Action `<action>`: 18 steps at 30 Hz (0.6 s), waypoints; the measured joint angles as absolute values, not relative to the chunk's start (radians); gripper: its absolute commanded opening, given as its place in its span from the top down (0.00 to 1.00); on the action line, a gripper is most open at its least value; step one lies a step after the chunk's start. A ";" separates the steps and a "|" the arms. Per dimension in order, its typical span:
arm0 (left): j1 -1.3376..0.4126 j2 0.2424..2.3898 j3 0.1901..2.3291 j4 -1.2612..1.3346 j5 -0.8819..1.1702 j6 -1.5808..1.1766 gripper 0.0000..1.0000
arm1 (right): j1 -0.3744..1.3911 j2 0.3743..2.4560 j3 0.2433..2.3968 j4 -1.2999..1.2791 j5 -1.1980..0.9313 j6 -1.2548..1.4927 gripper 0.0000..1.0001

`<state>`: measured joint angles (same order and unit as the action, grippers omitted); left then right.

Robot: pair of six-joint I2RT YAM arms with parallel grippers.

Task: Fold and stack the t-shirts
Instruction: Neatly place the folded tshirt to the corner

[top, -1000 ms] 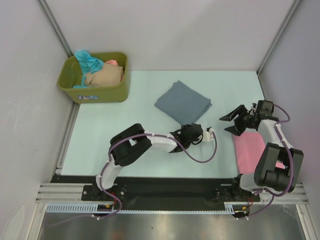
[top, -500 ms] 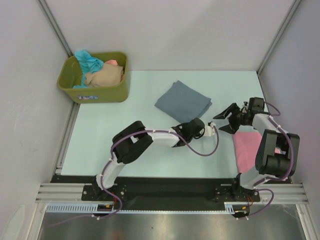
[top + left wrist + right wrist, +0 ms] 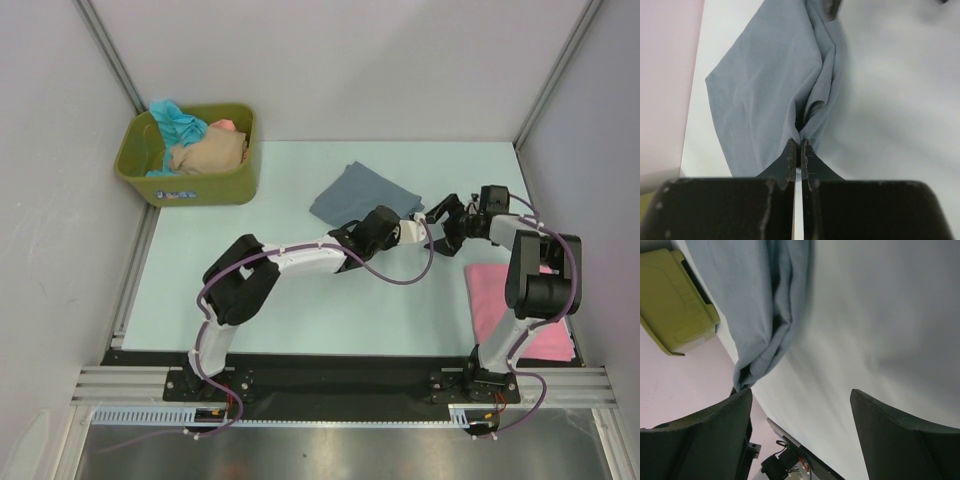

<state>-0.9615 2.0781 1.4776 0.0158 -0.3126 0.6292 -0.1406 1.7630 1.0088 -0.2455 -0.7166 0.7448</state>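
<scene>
- Left wrist view: the left gripper point(image 3: 801, 144) has its jaws pressed together on a bunched edge of the grey-blue t-shirt point(image 3: 765, 85), and the cloth gathers into creases right at the tips
- In the right wrist view the right gripper point(image 3: 801, 392) has its jaws spread wide with nothing between them; it sits low beside that same bunched edge of the grey-blue t-shirt, and no contact with the cloth shows
- Seen from the top external camera, the left gripper is at the near edge of the grey-blue t-shirt and the right gripper by its right-hand corner, their tips apart
- Apart from the pinched edge, the grey-blue t-shirt lies folded and flat on the pale table point(image 3: 250, 260)
- The pink t-shirt point(image 3: 497, 300) lies flat to the near right of the grey-blue t-shirt, well apart from it and partly hidden by the right arm
- The olive-green tub point(image 3: 200, 186) stands to the far left of the grey-blue t-shirt, well apart from it
- Heaped in the tub are a teal t-shirt point(image 3: 176, 120), a beige t-shirt point(image 3: 210, 152) and a small showing of a salmon t-shirt point(image 3: 226, 125)
</scene>
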 measured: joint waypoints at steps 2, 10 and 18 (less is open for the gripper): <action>-0.960 2.078 1.478 0.009 -0.307 0.627 1.00 | -0.121 1.785 1.011 -0.186 -0.720 0.791 0.11; -0.958 2.078 1.478 -0.010 -0.298 0.626 1.00 | -0.028 1.894 1.029 0.034 -0.695 0.974 0.01; -0.955 2.053 1.478 -0.016 -0.284 0.617 1.00 | 0.063 1.958 1.108 0.052 -0.544 1.069 0.15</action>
